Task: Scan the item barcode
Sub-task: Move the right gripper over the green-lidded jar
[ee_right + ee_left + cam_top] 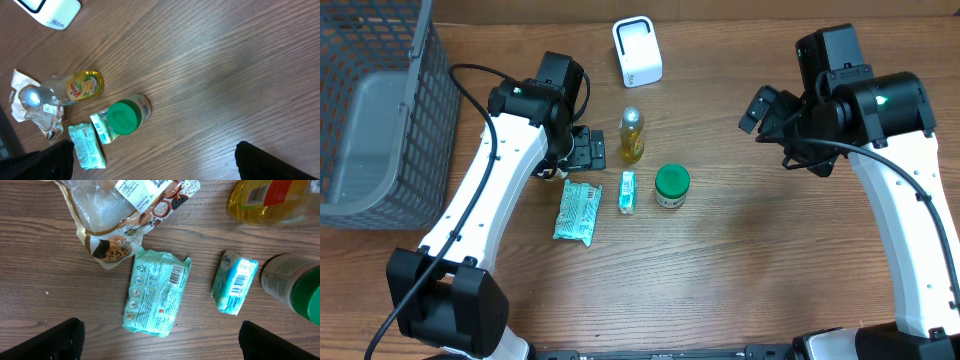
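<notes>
Both tools are spread wide and hold nothing; the left tool (161,342) hovers over the mint packet (156,297) and the small tissue pack (235,282), barcodes up, on the bench (770,250) — green-lidded jar (671,184) and yellow bottle (632,135) beside them; the right tool (160,162) hangs well apart; the white scanner (637,51) stands behind the bottle.

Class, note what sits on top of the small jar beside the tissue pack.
A green lid caps the jar; the contents underneath are covered and cannot be seen.
</notes>
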`<action>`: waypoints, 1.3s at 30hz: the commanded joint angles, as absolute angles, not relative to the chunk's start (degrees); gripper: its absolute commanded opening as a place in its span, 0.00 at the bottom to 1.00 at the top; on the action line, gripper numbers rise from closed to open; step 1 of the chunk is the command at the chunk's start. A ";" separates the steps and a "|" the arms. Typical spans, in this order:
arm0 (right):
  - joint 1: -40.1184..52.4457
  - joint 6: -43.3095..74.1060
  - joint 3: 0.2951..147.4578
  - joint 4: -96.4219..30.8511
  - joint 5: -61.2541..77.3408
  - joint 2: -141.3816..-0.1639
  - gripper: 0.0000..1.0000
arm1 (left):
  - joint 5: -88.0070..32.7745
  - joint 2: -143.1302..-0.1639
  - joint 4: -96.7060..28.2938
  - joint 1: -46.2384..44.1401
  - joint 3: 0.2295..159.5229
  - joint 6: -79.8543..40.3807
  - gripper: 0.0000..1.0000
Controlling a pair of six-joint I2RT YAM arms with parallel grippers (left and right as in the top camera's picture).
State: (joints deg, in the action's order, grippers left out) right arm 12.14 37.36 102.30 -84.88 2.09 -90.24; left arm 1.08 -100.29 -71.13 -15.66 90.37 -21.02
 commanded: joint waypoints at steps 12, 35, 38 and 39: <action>12.32 39.42 102.35 -85.45 2.00 -90.11 1.00 | 0.82 -100.07 -71.09 -15.40 90.52 -21.39 1.00; 19.33 57.01 102.32 -87.37 -0.64 -90.15 1.00 | 0.82 -100.07 -71.09 -15.40 90.52 -21.39 1.00; 21.93 60.75 102.32 -87.24 -2.42 -90.26 1.00 | 0.82 -100.07 -71.09 -15.40 90.52 -21.41 1.00; 22.98 62.30 102.32 -87.24 -3.11 -90.43 1.00 | 0.82 -100.07 -71.09 -15.40 90.52 -21.41 0.99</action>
State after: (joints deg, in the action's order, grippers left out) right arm 20.47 55.55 102.30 -87.55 -0.08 -90.28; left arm 1.08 -100.29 -71.11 -15.66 90.37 -21.02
